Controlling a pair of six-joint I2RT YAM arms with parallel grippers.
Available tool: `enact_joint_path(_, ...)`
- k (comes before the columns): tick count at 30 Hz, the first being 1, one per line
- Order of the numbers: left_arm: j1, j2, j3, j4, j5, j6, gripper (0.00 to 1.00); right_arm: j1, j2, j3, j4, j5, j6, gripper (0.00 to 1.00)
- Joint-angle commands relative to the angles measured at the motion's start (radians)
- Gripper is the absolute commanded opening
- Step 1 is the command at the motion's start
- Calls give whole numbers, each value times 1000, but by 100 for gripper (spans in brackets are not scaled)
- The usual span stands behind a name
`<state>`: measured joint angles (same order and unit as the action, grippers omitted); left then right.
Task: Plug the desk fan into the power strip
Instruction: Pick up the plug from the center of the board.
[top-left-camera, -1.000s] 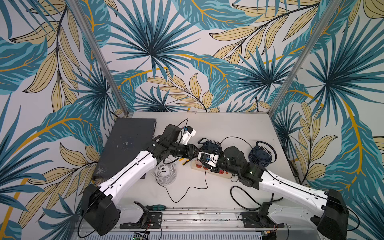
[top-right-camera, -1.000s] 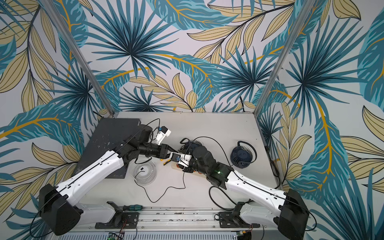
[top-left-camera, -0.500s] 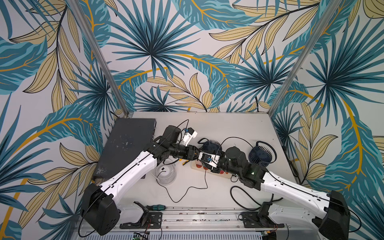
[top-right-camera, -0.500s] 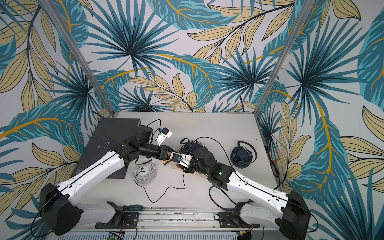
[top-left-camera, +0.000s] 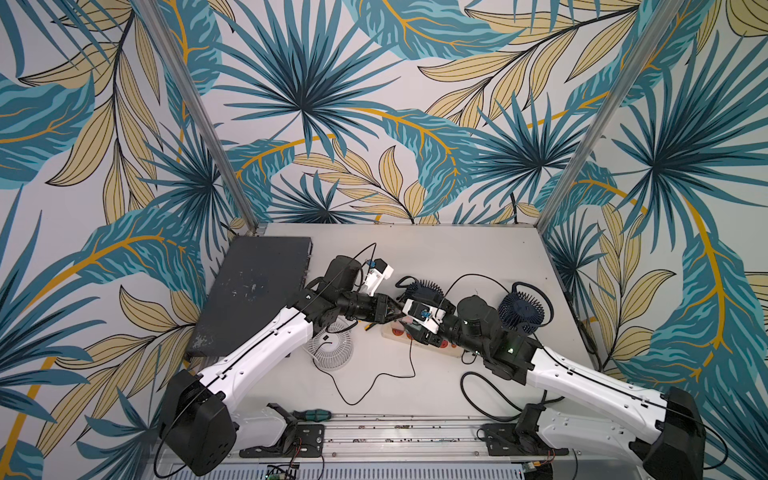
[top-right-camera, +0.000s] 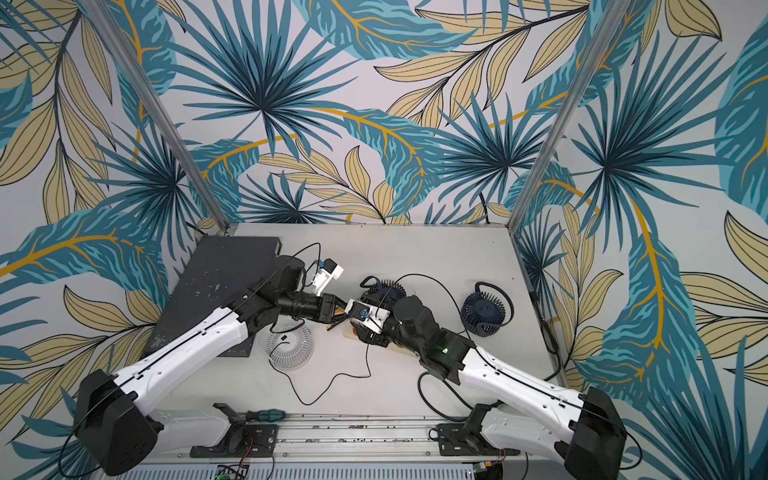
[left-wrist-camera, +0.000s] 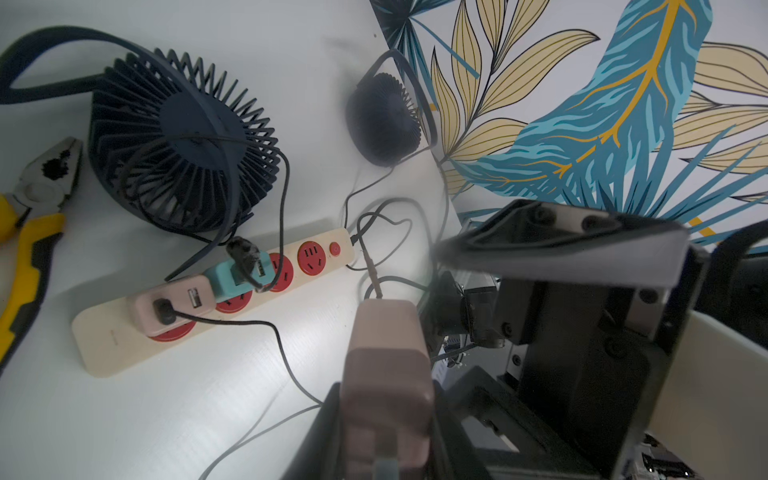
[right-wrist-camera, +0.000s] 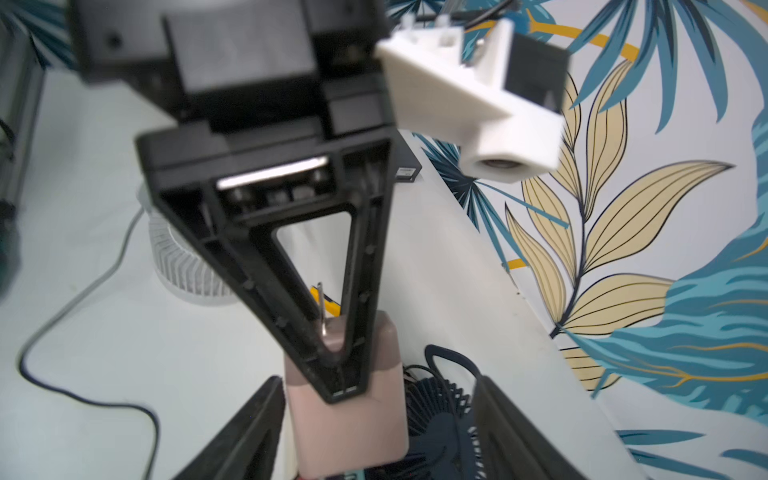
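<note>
The cream power strip (left-wrist-camera: 104, 353) lies on the table, a pink and a teal adapter plugged in its two near sockets; two red sockets (left-wrist-camera: 311, 258) are bare. My left gripper (left-wrist-camera: 386, 415) is shut on a loose pink plug adapter (left-wrist-camera: 386, 332), held above the table beside the strip. In the right wrist view this adapter (right-wrist-camera: 349, 428) hangs between the spread fingers of my open right gripper (right-wrist-camera: 374, 432), touching neither. A dark blue desk fan (left-wrist-camera: 183, 137) sits behind the strip. In both top views the two grippers (top-left-camera: 395, 316) (top-right-camera: 347, 318) meet over the strip's end (top-left-camera: 390, 330).
A second dark fan (top-left-camera: 521, 307) stands at the right and a white fan (top-left-camera: 332, 347) lies near my left arm. Yellow-handled pliers (left-wrist-camera: 33, 216) lie next to the strip. A dark slab (top-left-camera: 253, 299) fills the back left; a screwdriver (top-left-camera: 311, 414) rests at the front rail. Thin cords cross the table.
My right gripper's jaws have spread away from the pink adapter, while the left gripper has closed tight on it. Both arms have hardly shifted.
</note>
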<state>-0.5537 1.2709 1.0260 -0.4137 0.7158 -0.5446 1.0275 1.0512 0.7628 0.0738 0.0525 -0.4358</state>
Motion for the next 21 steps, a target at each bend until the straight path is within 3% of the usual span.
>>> enact_joint_path(1, 17, -101, -51, 142, -97, -117, 9, -7, -79, -19, 85, 71, 213, 87)
enact_joint_path(5, 23, -185, -119, 331, -177, -243, 9, -53, -133, 0, 40, 41, 502, 98)
enact_joint_path(9, 22, -255, -137, 429, -248, -307, 9, -128, -147, 37, -31, -88, 833, 99)
enact_joint_path(15, 19, -319, -162, 586, -266, -407, 9, -196, -164, -38, 180, -347, 1253, 98)
enact_joint_path(21, 0, -310, -137, 618, -162, -418, 10, -230, -103, 43, 291, -511, 1374, 97)
